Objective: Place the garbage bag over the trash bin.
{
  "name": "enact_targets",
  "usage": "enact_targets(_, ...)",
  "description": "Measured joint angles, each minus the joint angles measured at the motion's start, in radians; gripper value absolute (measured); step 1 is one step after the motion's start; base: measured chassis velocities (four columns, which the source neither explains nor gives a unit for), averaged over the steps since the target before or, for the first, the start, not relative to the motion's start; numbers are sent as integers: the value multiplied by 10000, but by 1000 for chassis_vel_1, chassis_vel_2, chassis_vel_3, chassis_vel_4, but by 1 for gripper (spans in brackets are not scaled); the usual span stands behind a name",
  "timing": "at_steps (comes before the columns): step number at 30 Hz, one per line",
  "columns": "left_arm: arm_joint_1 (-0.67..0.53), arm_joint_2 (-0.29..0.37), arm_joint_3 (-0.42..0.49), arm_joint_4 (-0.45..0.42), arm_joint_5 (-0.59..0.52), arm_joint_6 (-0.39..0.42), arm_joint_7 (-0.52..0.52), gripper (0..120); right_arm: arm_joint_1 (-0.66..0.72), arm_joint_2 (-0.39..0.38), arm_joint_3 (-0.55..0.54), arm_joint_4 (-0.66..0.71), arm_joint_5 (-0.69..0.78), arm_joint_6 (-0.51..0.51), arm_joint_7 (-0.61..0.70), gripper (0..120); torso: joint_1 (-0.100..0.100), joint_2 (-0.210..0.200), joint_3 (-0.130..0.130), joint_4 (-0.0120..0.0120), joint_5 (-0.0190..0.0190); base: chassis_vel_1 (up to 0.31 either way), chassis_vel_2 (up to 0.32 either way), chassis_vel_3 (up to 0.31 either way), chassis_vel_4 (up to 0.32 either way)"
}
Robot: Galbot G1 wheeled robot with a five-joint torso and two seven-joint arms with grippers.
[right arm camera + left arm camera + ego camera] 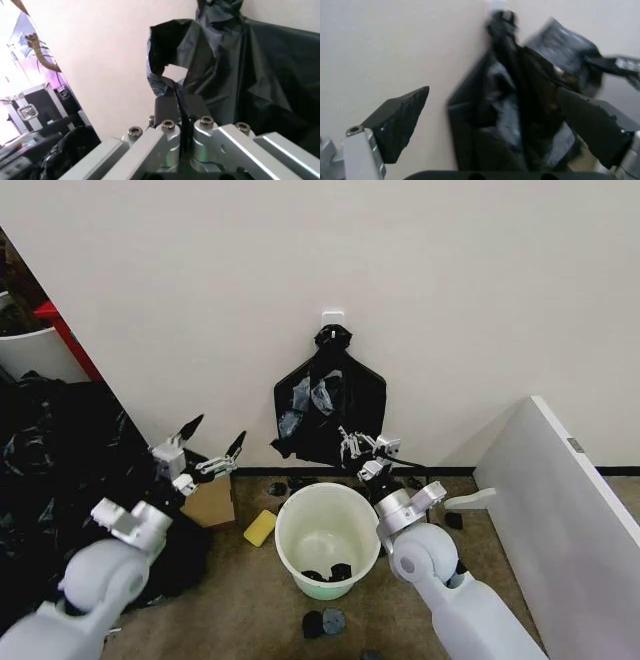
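1. The garbage bag hangs flat against the wall from a white hook, its long axis vertical: knotted top up at the hook, wider lower edge down near the baseboard. Its front is crumpled, with glossy folds in the middle.
2. The trash bin stands upright on the carpet directly below the bag, mouth open upward, with a few small black scraps lying at its bottom.
3. The right gripper reaches up from the right arm beside the bin to the bag's lower right edge. In the right wrist view its fingers are pressed together on a thin strip of the black plastic, so it is pinching the bag.
4. The left gripper is raised to the left of the bag, clear of it, above a cardboard box. Its two black fingertips are spread wide apart and hold nothing; in the left wrist view they frame the hanging bag.
5. A yellow sponge lies on the floor just left of the bin, and a white panel leans at the right.
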Motion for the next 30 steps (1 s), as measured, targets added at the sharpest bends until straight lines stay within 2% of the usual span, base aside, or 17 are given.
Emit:
enact_targets(4, -1469, 237, 639, 1100, 723, -2, 1420, 100, 25, 125, -42, -78, -226, 0, -206, 0, 1, 0, 0, -1, 1, 0, 0, 0, 0)
enact_targets(10, -2486, 198, 1366, 1934, 1131, -50, 1484, 100, 56, 154, -40, -166, -349, 2, -324, 0, 0, 0, 0, 0, 1, 0, 0, 0, 0)
enact_targets(14, -3495, -142, 2359, 2854, 1891, -187, 1481, 100, 128, 213, -29, -198, -386, 16, -377, 0, 1, 0, 0, 0, -1, 0, 0, 0, 0)
enact_targets(17, -3784, -267, 2655, 3105, 2054, -191, 1491, 98, 132, 251, -29, -198, -404, 19, -388, 0, 1, 0, 0, -3, 0, 0, 0, 0, 0)
enact_targets(24, -4442, -446, 3348, 3697, 2669, -234, 1871, 72, 95, 251, 86, -123, -509, 47, -498, 0, 0, 0, -1, 1, 0, 0, 0, 0, 0)
enact_targets(25, -4442, -446, 3348, 3697, 2669, -234, 1871, 72, 95, 251, 86, -123, -509, 47, -498, 0, 0, 0, -1, 1, 0, 0, 0, 0, 0)
enact_targets(30, -4716, -650, 3581, 3961, 2760, -242, 1894, 50, 47, 235, 139, -25, -506, 47, -499, 0, 0, 0, -1, -2, 1, 0, 0, 0, 0)
